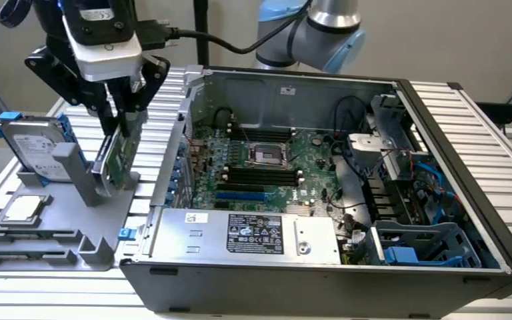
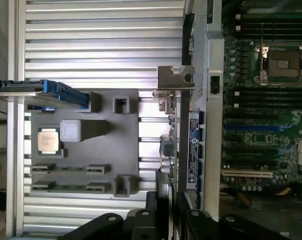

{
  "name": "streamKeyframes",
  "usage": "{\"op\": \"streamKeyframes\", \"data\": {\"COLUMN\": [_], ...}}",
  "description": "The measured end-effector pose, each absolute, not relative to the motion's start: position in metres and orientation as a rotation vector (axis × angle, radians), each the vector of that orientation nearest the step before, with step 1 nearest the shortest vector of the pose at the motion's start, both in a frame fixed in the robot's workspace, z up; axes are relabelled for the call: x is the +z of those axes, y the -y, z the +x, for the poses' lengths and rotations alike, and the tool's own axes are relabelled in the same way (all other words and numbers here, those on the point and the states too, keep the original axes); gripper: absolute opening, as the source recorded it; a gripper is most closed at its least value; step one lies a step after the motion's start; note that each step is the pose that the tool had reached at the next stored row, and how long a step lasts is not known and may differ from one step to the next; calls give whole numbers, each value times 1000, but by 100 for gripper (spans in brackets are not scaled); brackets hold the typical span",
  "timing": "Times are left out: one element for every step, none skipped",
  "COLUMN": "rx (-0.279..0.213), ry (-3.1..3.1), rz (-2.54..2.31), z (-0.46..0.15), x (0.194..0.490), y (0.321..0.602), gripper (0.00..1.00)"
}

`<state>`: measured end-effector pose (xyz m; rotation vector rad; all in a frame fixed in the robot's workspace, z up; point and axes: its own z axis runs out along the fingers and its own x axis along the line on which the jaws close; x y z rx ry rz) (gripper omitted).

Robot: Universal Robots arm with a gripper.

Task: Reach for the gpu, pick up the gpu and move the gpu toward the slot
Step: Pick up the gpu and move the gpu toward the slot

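The gpu (image 1: 117,157) is a thin green card standing on edge over the side of the grey fixture (image 1: 56,233) nearest the computer case. My gripper (image 1: 123,123) comes down from above and is shut on the card's upper edge, one finger on each face. In the wrist view the gpu (image 2: 169,145) appears edge-on between the dark fingers (image 2: 159,200), with its silver bracket (image 2: 175,77) at the far end. The motherboard's blue expansion slot (image 1: 238,197) lies inside the open case, apart from the card. The card's lower edge is too close to the fixture to tell whether it touches.
A silver hard drive with blue rails (image 1: 34,147) stands on the fixture's far side. A square processor chip (image 1: 23,208) lies flat near it. The case's wall (image 1: 181,140) rises close beside the card. A power supply (image 1: 247,233) fills the case's front.
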<state>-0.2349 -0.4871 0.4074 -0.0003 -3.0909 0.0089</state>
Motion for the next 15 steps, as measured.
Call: {"op": "streamKeyframes", "data": {"rx": [8, 7, 6, 5, 3, 2, 1, -1, -1, -2, -2, -3, -3, -3, -3], "ry": [3091, 3091, 3091, 3090, 3090, 3090, 3090, 3090, 3090, 3090, 3090, 3090, 3090, 3090, 3090], "rz": [0, 0, 0, 0, 0, 0, 0, 0, 0, 0, 0, 0, 0, 0, 0], "z": [-231, -226, -222, -217, -213, -208, -204, -199, -195, -190, -185, -181, -176, -172, -167], "x": [412, 416, 421, 426, 430, 434, 435, 436, 436, 436, 436, 436, 436, 436, 436], "y": [488, 489, 489, 490, 490, 490, 491, 491, 491, 491, 491, 491, 491, 491, 491], "gripper": [26, 26, 26, 26, 26, 26, 26, 26, 26, 26, 26, 26, 26, 26, 26]}}
